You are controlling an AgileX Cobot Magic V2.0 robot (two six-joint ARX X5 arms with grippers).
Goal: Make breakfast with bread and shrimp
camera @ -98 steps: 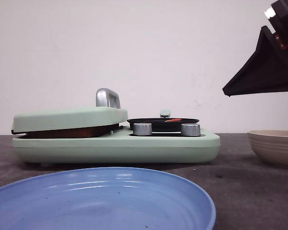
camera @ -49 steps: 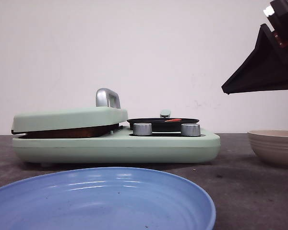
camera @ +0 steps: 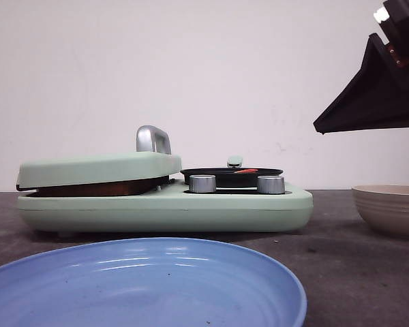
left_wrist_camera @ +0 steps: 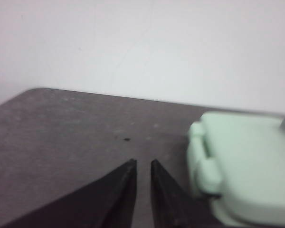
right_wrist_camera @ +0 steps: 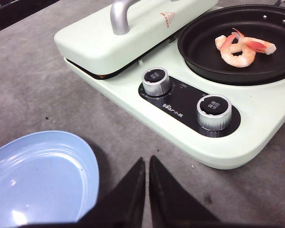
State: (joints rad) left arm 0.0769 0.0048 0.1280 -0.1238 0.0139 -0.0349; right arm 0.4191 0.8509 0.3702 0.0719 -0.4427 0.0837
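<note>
The shrimp (right_wrist_camera: pixel 240 50) lies pink and orange in the black round pan (right_wrist_camera: pixel 199 57) of a mint-green breakfast maker (right_wrist_camera: pixel 256 137). In the front view only an orange sliver of the shrimp (camera: pixel 245 171) shows above the pan rim. The bread is not in view. The maker's lid (camera: pixel 95 169) is down, with a thin brown strip under its edge. My right gripper (right_wrist_camera: pixel 147 160) is shut and empty, held high at the front view's right edge (camera: pixel 319 127), above the table in front of the knobs. My left gripper (left_wrist_camera: pixel 143 162) is shut and empty, beside the maker's lid (left_wrist_camera: pixel 247 161).
A large blue plate (camera: pixel 143 286) sits at the table's front and shows in the right wrist view (right_wrist_camera: pixel 38 175). A beige bowl (camera: pixel 390 208) stands at the right. Two silver knobs (right_wrist_camera: pixel 156 80) (right_wrist_camera: pixel 213 111) face the front. A silver handle (camera: pixel 153 139) rises from the lid.
My right gripper has drifted slightly up and to the left. Nothing else has moved.
</note>
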